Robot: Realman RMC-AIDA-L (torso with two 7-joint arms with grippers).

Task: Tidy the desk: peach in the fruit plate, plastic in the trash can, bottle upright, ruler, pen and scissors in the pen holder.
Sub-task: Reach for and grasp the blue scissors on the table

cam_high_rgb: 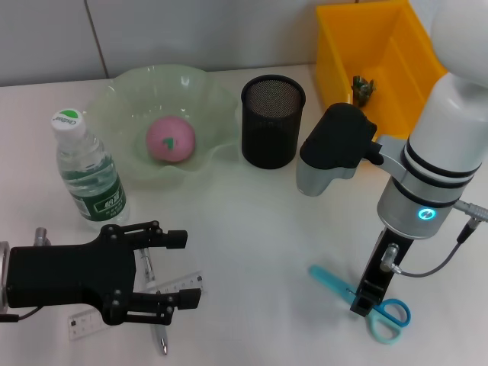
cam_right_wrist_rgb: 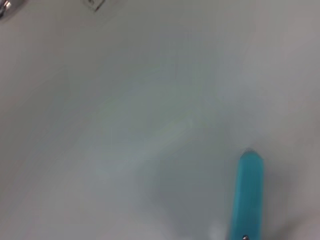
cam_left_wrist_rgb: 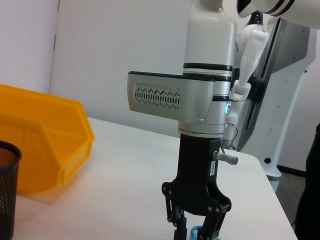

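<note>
A pink peach lies in the green fruit plate. The clear bottle stands upright to the plate's left. My left gripper is open well over the ruler and pen at the front left. The right gripper points down onto the teal scissors, which lie flat on the table; their blade shows in the right wrist view. Crumpled plastic sits in the yellow trash can. The black mesh pen holder holds nothing that I can see.
The left wrist view shows the right gripper from the side, with the yellow trash can and the pen holder's rim to its left. White table lies between the two arms.
</note>
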